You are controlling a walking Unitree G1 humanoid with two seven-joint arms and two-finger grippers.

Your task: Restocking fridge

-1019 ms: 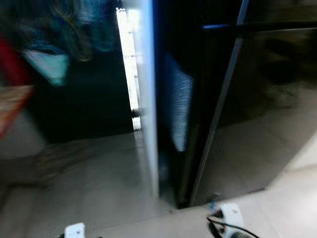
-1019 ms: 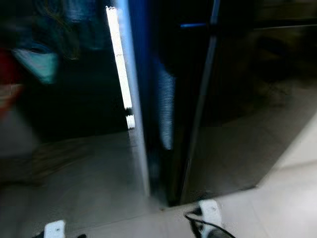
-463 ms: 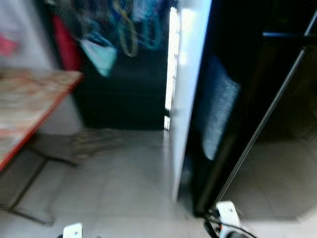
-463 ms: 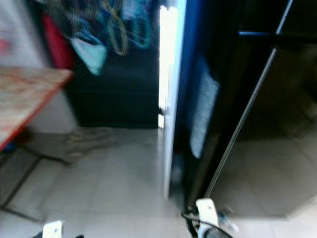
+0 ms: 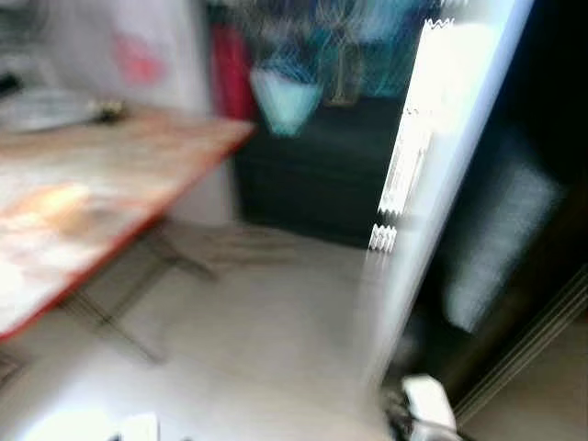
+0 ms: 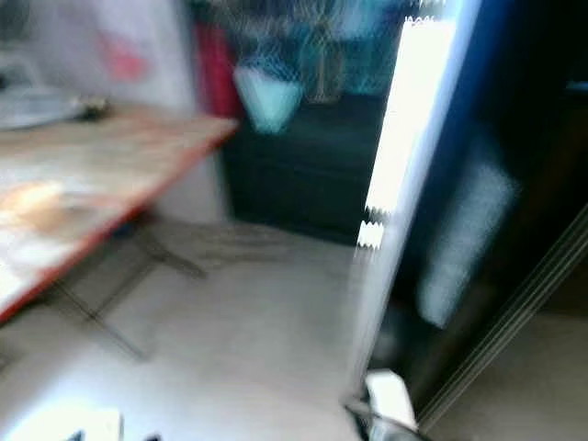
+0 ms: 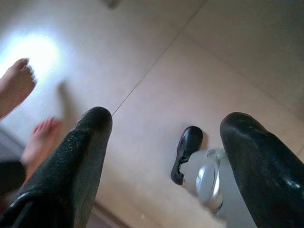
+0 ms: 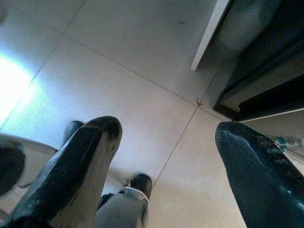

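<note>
The view is blurred. The black fridge (image 5: 542,193) stands at the right, with the white edge of a panel beside it catching bright light. Both arms hang low over the tiled floor. My left gripper (image 7: 166,137) is open above bare floor with nothing between its fingers. My right gripper (image 8: 166,137) is open too, and the bottom corner of the fridge door (image 8: 209,33) lies beyond it. No item for the fridge can be made out.
A table (image 5: 101,193) with a pale top and red edge on thin metal legs stands at the left. A person's bare feet (image 7: 16,83) are on the floor near my left gripper. Coloured bags hang on a dark cabinet (image 5: 303,92) at the back.
The camera has swung to the left: the fridge has slid to the right side of the picture and the table has come into view. Both arms still hang low.
</note>
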